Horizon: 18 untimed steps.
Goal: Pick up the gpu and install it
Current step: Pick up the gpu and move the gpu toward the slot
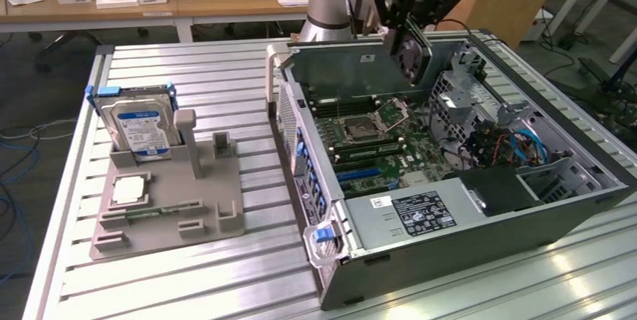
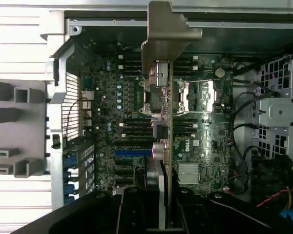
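The gpu (image 1: pixel 416 63) hangs edge-down in the gripper (image 1: pixel 410 27), whose fingers pinch the card by its upper end. In the wrist view the card (image 2: pixel 170 97) shows edge-on, its metal bracket (image 2: pixel 166 34) at the far end, crossing over the CPU socket (image 2: pixel 198 95). It sits above the motherboard (image 1: pixel 374 137) inside the open computer case (image 1: pixel 478 238), away from the case's rear wall. Well apart, at the exterior view's left, 1 hard drive (image 1: pixel 137 130) stands upright in a grey holder (image 1: pixel 189 208) on the slatted table (image 1: pixel 199 74), and 1 small square chip (image 1: pixel 130 189) lies flat on it.
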Available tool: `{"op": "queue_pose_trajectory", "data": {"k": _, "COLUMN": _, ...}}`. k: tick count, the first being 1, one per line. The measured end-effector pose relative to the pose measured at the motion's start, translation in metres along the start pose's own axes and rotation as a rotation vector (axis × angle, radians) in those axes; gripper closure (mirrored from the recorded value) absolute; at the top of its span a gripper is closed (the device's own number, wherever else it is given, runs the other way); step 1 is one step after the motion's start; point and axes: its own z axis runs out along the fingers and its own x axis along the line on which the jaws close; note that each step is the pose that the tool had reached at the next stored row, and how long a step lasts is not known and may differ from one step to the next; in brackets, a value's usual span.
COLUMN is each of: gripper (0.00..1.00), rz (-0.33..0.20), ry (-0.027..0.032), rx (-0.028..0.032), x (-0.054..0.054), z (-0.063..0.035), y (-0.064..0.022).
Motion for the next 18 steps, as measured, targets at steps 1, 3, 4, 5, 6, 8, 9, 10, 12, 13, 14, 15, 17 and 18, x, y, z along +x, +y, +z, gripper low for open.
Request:
{"op": "queue_pose_trajectory", "data": {"k": 1, "gripper": 0.72, "rz": 0.0, "ry": 0.0, "rx": 0.0, "x": -0.004, "z": 0.0001, "y": 0.0}}
{"op": "queue_pose_trajectory", "data": {"k": 3, "gripper": 0.72, "rz": 0.0, "ry": 0.0, "rx": 0.0, "x": -0.012, "z": 0.0004, "y": 0.0002}}
{"op": "queue_pose_trajectory", "data": {"k": 4, "gripper": 0.72, "rz": -0.001, "ry": 0.0, "rx": 0.0, "x": -0.016, "z": 0.0006, "y": 0.0002}}
{"op": "queue_pose_trajectory", "data": {"k": 5, "gripper": 0.72, "rz": -0.001, "ry": 0.0, "rx": 0.0, "x": -0.02, "z": 0.0007, "y": 0.0003}}
{"op": "queue_pose_trajectory", "data": {"k": 6, "gripper": 0.72, "rz": -0.001, "ry": 0.0, "rx": 0.0, "x": -0.025, "z": 0.0009, "y": 0.0004}}
{"op": "queue_pose_trajectory", "data": {"k": 8, "gripper": 0.72, "rz": -0.001, "ry": 0.0, "rx": 0.0, "x": -0.032, "z": 0.0012, "y": 0.0005}}
{"op": "queue_pose_trajectory", "data": {"k": 9, "gripper": 0.72, "rz": -0.001, "ry": 0.0, "rx": -0.0001, "x": -0.037, "z": 0.0013, "y": 0.0005}}
{"op": "queue_pose_trajectory", "data": {"k": 10, "gripper": 0.72, "rz": -0.002, "ry": 0.0, "rx": -0.0001, "x": -0.041, "z": 0.0014, "y": 0.0006}}
{"op": "queue_pose_trajectory", "data": {"k": 12, "gripper": 0.72, "rz": -0.002, "ry": 0.0001, "rx": 0.0, "x": -0.046, "z": 0.0016, "y": 0.0006}}
{"op": "queue_pose_trajectory", "data": {"k": 13, "gripper": 0.72, "rz": -0.002, "ry": 0.0001, "rx": 0.0, "x": -0.048, "z": 0.0017, "y": 0.0007}}
{"op": "queue_pose_trajectory", "data": {"k": 14, "gripper": 0.72, "rz": -0.002, "ry": 0.0001, "rx": 0.0001, "x": -0.051, "z": 0.0018, "y": 0.0007}}
{"op": "queue_pose_trajectory", "data": {"k": 15, "gripper": 0.72, "rz": -0.002, "ry": 0.0001, "rx": 0.0001, "x": -0.053, "z": 0.0018, "y": 0.0007}}
{"op": "queue_pose_trajectory", "data": {"k": 17, "gripper": 0.72, "rz": -0.002, "ry": 0.0, "rx": 0.0001, "x": -0.054, "z": 0.0019, "y": 0.0008}}
{"op": "queue_pose_trajectory", "data": {"k": 18, "gripper": 0.72, "rz": -0.002, "ry": 0.0, "rx": 0.0, "x": -0.054, "z": 0.0019, "y": 0.0008}}
